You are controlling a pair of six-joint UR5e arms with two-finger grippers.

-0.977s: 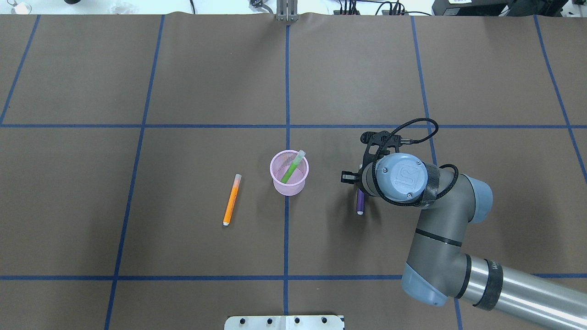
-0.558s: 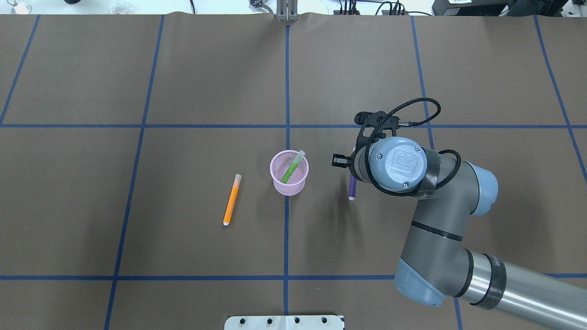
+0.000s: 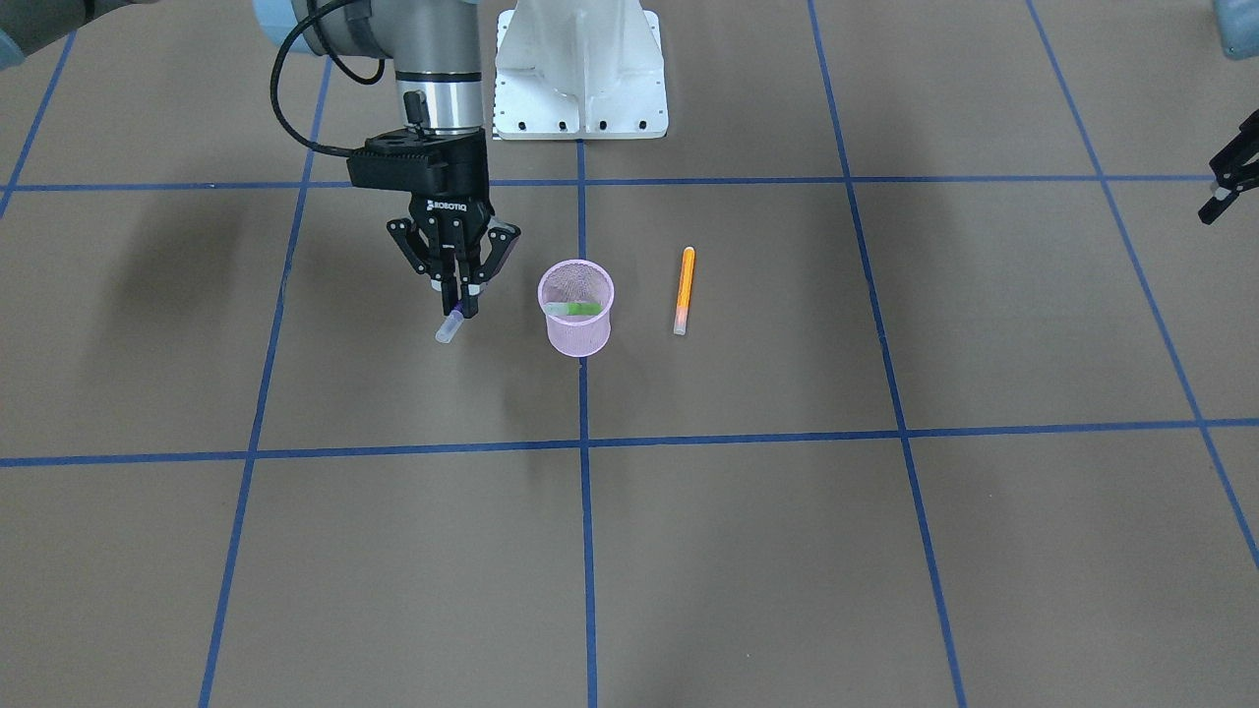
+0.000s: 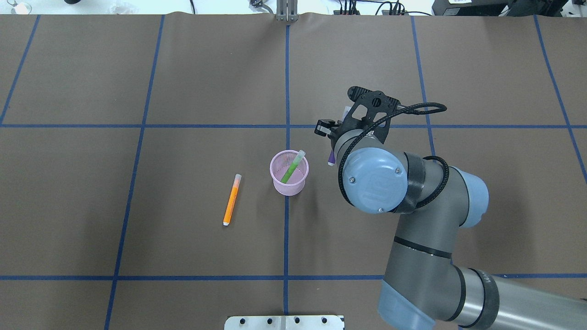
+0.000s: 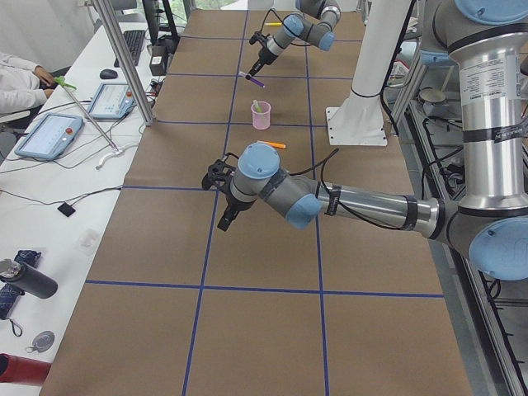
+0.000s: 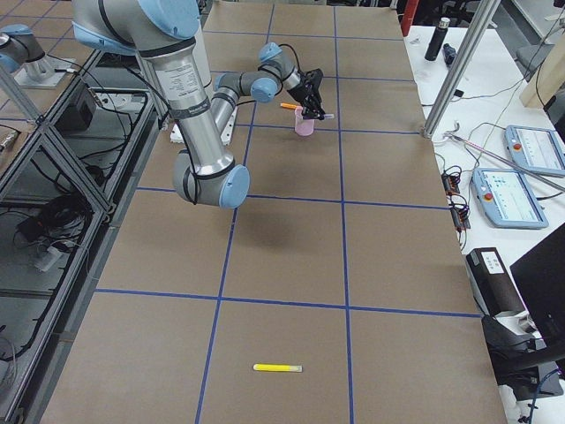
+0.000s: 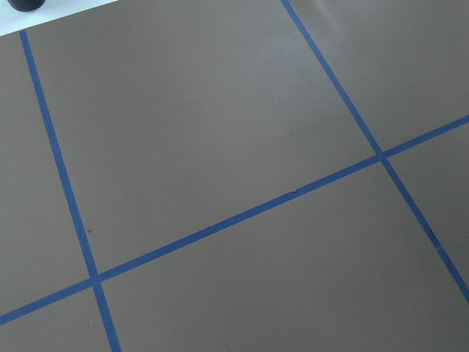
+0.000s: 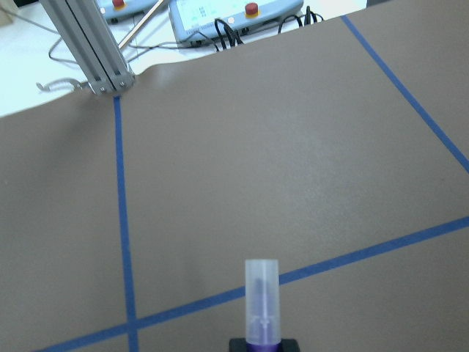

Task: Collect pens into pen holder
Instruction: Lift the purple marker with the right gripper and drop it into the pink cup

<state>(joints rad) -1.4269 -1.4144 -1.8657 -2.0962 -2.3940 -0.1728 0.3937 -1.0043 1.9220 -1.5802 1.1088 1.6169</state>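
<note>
My right gripper (image 3: pixel 462 307) is shut on the purple pen (image 3: pixel 449 328), held off the table just beside the pen holder (image 3: pixel 578 339). The pen's pale cap (image 8: pixel 261 293) points away from the fingers in the right wrist view. The pink mesh pen holder (image 4: pixel 289 188) stands upright with the green pen (image 4: pixel 291 168) leaning inside it. On the holder's other side the orange pen (image 4: pixel 231 200) lies flat on the table. From overhead, the wrist hides most of the purple pen (image 4: pixel 330 158). My left gripper (image 3: pixel 1225 192) is far from the pens; I cannot tell its state.
Brown paper with blue tape lines (image 4: pixel 287 91) covers the table. The white robot base (image 3: pixel 580 69) stands behind the holder. A yellow pen-like stick (image 6: pixel 278 367) lies far off toward the right end of the table. Tablets (image 6: pixel 521 177) and a person (image 5: pixel 21 78) are beyond the far edge.
My right arm has carried the purple pen up off the table, farther away and leftward toward the pen holder, and the wrist has turned. The orange pen, green pen and holder have not moved.
</note>
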